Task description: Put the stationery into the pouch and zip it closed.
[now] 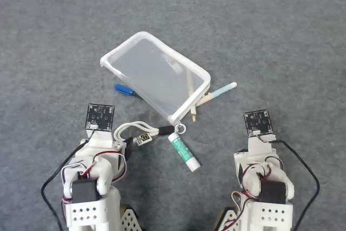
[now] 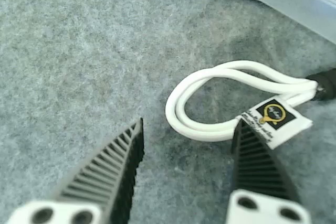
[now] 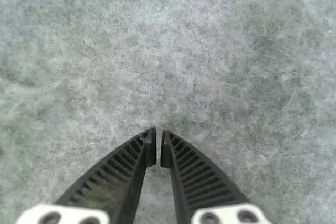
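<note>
The left gripper [image 2: 190,123] hangs with its fingers spread just short of the white strap loop [image 2: 195,129], and the right gripper [image 3: 158,132] is pressed together over bare grey mat [image 3: 168,35]. Between them a glue stick [image 1: 184,152] lies beside the zip pull [image 1: 181,129]. Farther off the translucent pouch [image 1: 154,74] lies flat, with a blue pen [image 1: 124,89] partly under one edge and a pale pen [image 1: 221,90] poking out at its zip side; what is inside is too faint to tell.

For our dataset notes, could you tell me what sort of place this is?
Probably a robot test bench rather than a desk: a grey felt mat covers the surface, the left arm and right arm sit side by side, and a pouch lies before them.
</note>
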